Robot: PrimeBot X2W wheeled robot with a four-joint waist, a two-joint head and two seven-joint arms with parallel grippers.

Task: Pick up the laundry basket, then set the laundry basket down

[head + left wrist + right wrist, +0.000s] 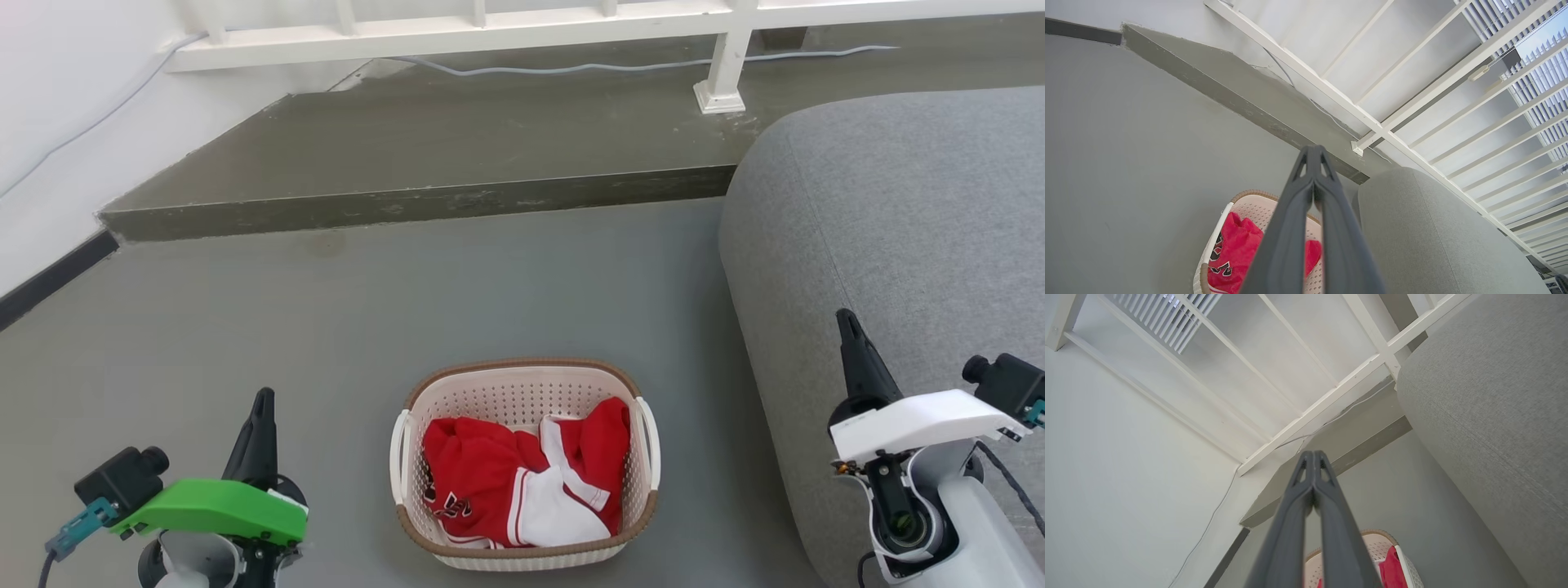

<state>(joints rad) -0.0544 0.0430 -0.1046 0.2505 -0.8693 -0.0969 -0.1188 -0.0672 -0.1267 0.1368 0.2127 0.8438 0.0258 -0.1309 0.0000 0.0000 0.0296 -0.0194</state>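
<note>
Head: laundry basket sits upright on the floor, red clothes inside, just beside the grey sofa. Left gripper and right gripper flank it, well apart from it.
Left wrist: left gripper clenched, empty, basket below it.
Right wrist: right gripper likewise.
Fits either pre-lift or post-set-down. Judgement: basket carries best by both handles, kept level.
</note>
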